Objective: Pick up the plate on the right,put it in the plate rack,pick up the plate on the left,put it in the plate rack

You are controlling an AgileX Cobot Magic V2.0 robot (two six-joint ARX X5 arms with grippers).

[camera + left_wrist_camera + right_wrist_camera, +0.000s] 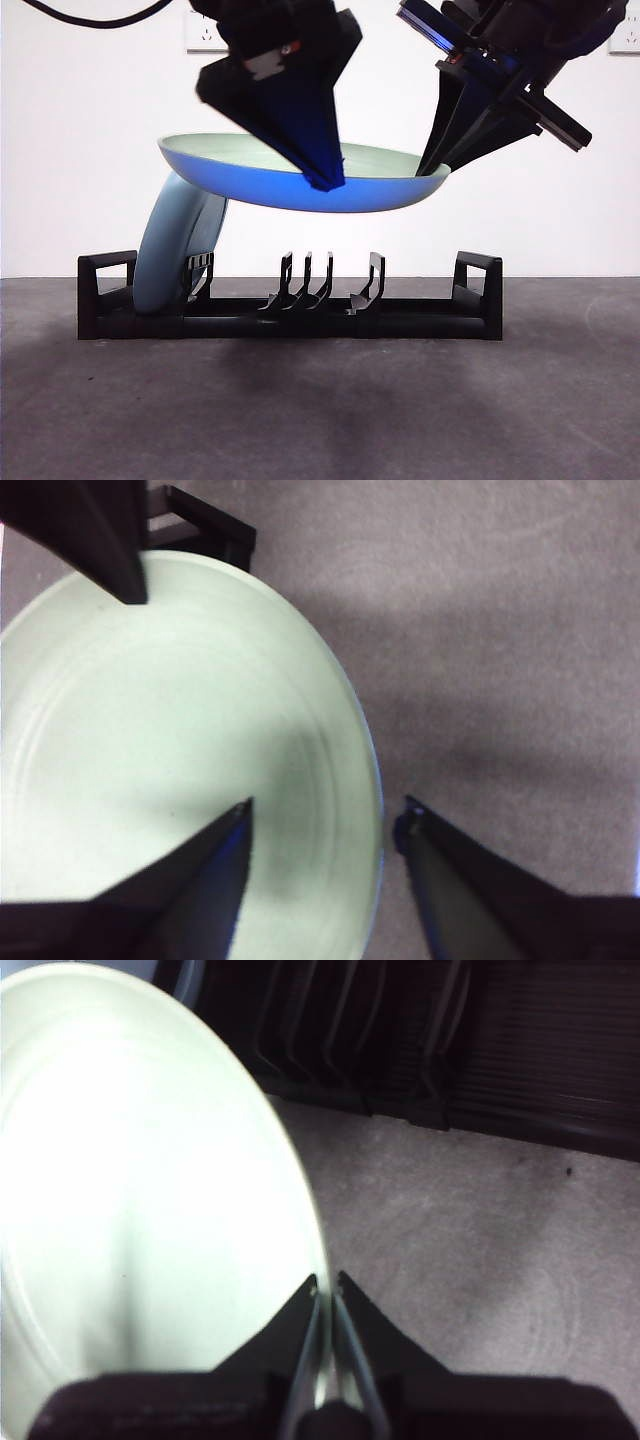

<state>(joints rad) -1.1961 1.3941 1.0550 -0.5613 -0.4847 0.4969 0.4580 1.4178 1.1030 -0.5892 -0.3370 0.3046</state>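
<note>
— What's the held plate (300, 185) made of?
— It looks like glazed ceramic or hard plastic: pale green, smooth and glossy, with faint rings on its face.
— And the second plate (170, 250), in the rack (290, 320)?
— It has the same smooth sheen, pale blue-grey.
— The rack itself?
— Black plastic, slightly shiny on the prongs.
— The counter (320, 400)?
— Grey and matt, with a fine, rough grain like felt or textured mat.
— The fingers (190, 880)?
— Black, hard and smooth, with a dull gloss.

table (560, 400) — grey, matte | wall (80, 120) — white | socket (205, 35) — white
</note>
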